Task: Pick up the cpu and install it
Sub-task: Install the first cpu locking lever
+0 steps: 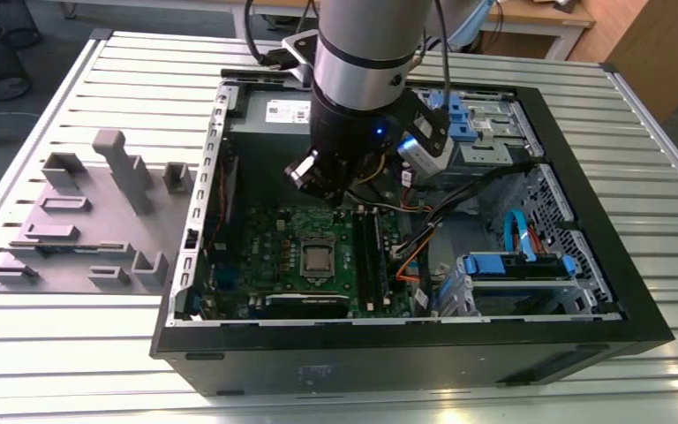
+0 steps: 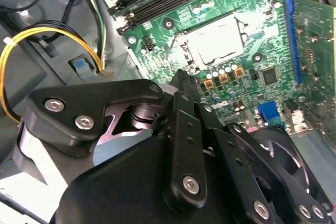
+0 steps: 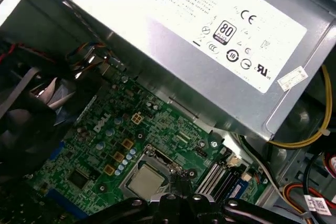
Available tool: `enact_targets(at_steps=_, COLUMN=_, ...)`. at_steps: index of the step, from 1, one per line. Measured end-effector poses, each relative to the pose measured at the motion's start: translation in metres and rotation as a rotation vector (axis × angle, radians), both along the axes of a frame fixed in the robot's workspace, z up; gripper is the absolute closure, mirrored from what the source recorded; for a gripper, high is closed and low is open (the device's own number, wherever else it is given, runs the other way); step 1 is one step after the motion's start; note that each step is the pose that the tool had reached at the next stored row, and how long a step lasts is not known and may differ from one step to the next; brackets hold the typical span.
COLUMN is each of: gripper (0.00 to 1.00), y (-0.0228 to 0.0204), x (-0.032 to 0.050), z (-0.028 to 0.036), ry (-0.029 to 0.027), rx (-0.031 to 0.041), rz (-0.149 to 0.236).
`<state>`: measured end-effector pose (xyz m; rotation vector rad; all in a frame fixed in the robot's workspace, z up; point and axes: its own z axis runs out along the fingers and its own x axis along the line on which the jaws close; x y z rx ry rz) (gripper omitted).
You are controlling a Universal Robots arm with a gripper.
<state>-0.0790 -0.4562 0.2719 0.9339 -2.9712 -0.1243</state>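
Note:
The cpu is a small silvery-grey square lying flat in the socket on the green motherboard inside the open computer case. Both wrist views show the cpu seated within its metal frame. My gripper hangs above the board, a short way from the socket toward the power supply. Its black fingers look shut together with nothing between them, seen as the gripper in both wrist views. It touches nothing.
A grey power-supply box lines the case's far wall. Memory slots, loose cables and blue drive bays sit on the exterior view's right. Grey fixture blocks stand on the slatted table at the exterior view's left.

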Motion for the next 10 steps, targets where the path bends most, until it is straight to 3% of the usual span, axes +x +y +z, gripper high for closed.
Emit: enact_targets(at_steps=10, gripper=0.89, y=0.0114, x=0.0070, z=-0.0062, ry=0.0000, rx=0.0025, rz=-0.003)
